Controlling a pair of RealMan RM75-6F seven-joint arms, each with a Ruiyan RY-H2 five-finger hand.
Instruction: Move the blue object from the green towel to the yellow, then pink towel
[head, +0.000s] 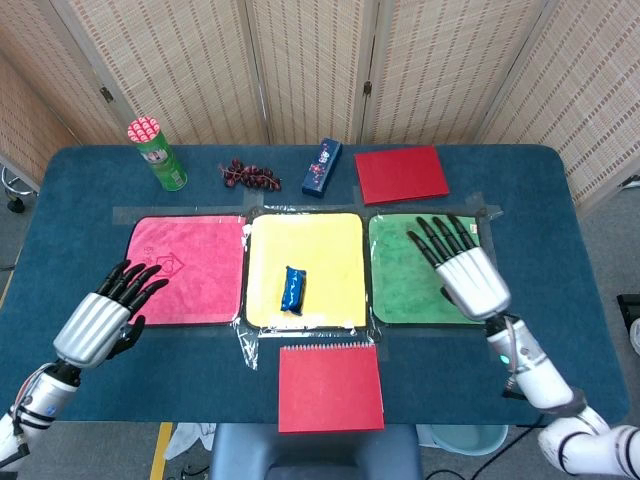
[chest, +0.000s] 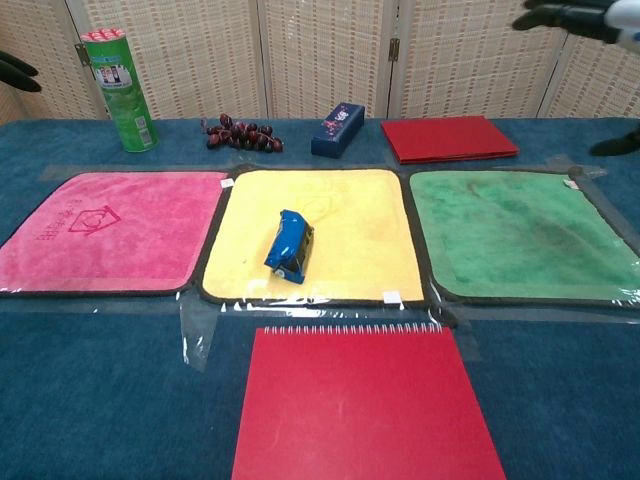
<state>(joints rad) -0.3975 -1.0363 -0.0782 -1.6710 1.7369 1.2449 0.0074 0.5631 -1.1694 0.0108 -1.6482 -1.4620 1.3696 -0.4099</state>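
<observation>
The blue object (head: 292, 288) (chest: 289, 245) lies on the yellow towel (head: 330, 250) (chest: 350, 215), left of its middle, with nothing touching it. The pink towel (head: 185, 270) (chest: 110, 235) is to its left and the green towel (head: 405, 270) (chest: 515, 235) to its right. My right hand (head: 462, 268) hangs open above the green towel's right part, fingers spread; only its fingertips (chest: 560, 14) show in the chest view. Over the table's front left, beside the pink towel, my left hand (head: 105, 315) hovers open.
A red notebook (head: 330, 386) (chest: 365, 405) lies in front of the yellow towel. Along the back stand a green can (head: 157, 152) (chest: 118, 77), dark grapes (head: 250, 175) (chest: 240, 135), a blue box (head: 322, 166) (chest: 337, 128) and a second red notebook (head: 401, 173) (chest: 450, 137).
</observation>
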